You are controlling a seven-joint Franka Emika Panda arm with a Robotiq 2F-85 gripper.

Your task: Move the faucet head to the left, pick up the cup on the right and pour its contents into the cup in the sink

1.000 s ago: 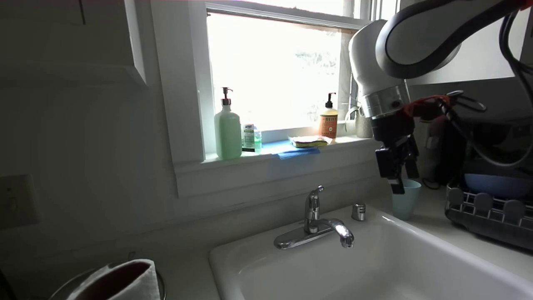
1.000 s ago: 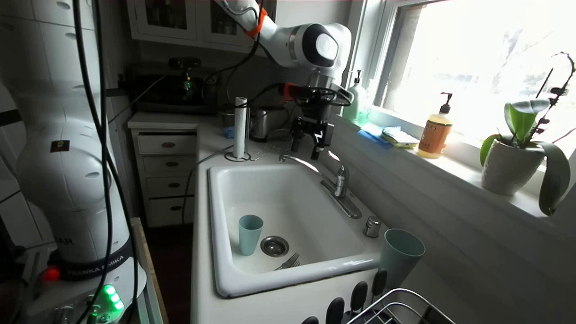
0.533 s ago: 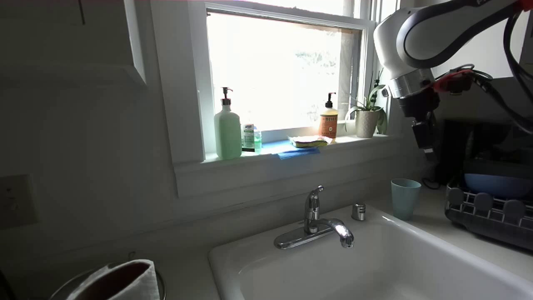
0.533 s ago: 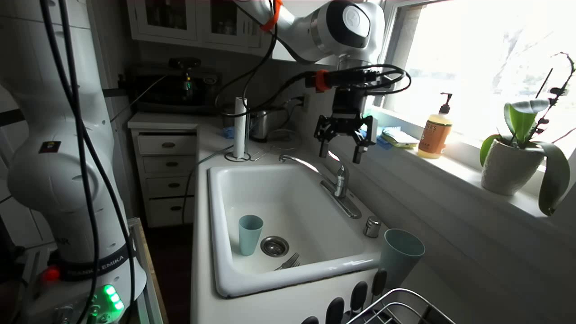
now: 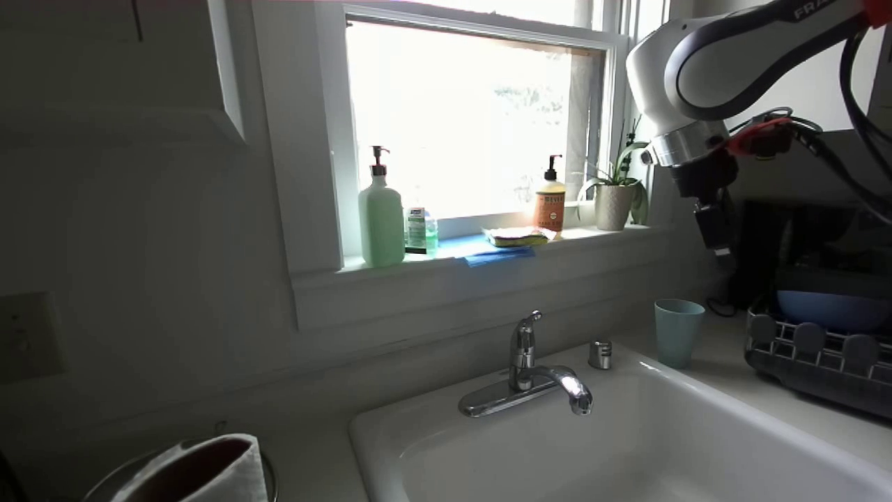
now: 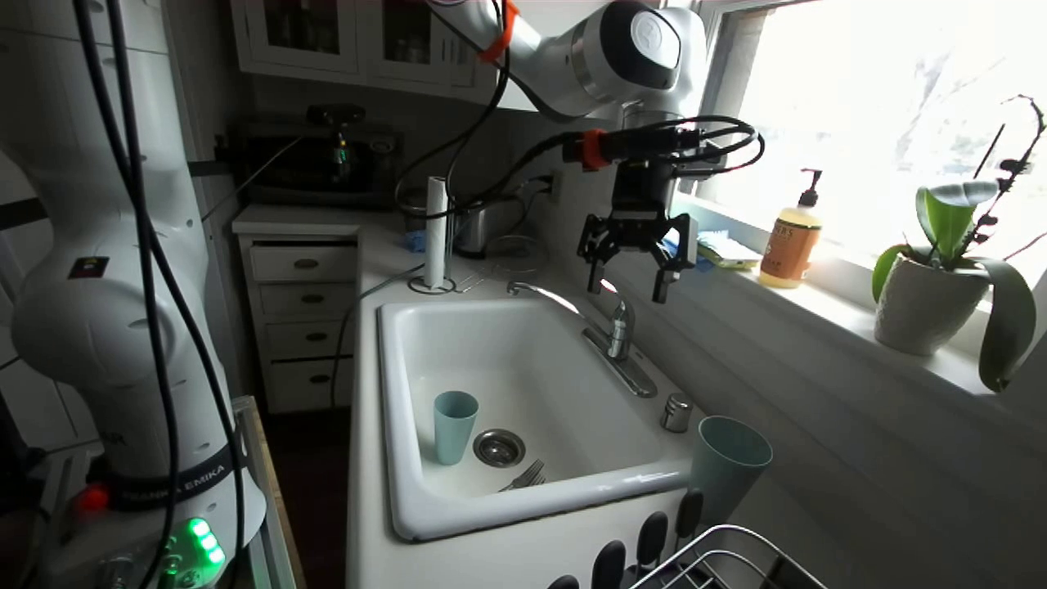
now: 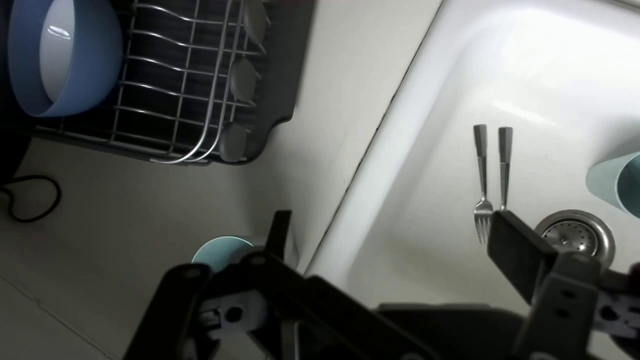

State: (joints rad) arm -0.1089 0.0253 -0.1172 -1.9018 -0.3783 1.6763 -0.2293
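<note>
You look to have the first step done: in an exterior view the faucet head [image 6: 560, 299] points far left, well apart from the cup on the right [image 6: 728, 478]. That cup stands upright on the counter [image 6: 474, 564], just beside the sink [image 6: 564, 499], not yet lifted; the cup in the sink [image 6: 454, 433] stands near the drain [image 6: 499, 448]. You cannot tell whether either holds anything. Lifting and pouring remain. Your gripper [image 6: 626, 291] has its jaws spread wide, nothing between them, and hangs apart from both cups. Against a second ago you have brought it right and turned it; faucet head and cups have not moved.
</note>
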